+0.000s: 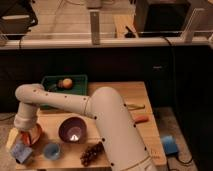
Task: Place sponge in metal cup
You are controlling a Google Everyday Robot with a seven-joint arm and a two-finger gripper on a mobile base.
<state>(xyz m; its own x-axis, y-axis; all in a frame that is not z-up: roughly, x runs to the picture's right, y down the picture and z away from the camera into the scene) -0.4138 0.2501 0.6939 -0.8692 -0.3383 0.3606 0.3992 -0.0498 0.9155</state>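
Pincer point(25, 135) hangs spread at the surface's point(125, 100) front-left corner, just above the sponge point(20, 151), which lies near a blue cup point(51, 150). Drop straight, centre jaws w/ the block, squeeze gently (metal cup not visible atm).

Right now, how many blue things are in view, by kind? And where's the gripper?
sponge: 1
light blue cup: 1
blue block, right of the table: 1
Total: 3
gripper: table's front-left corner, just behind the sponge
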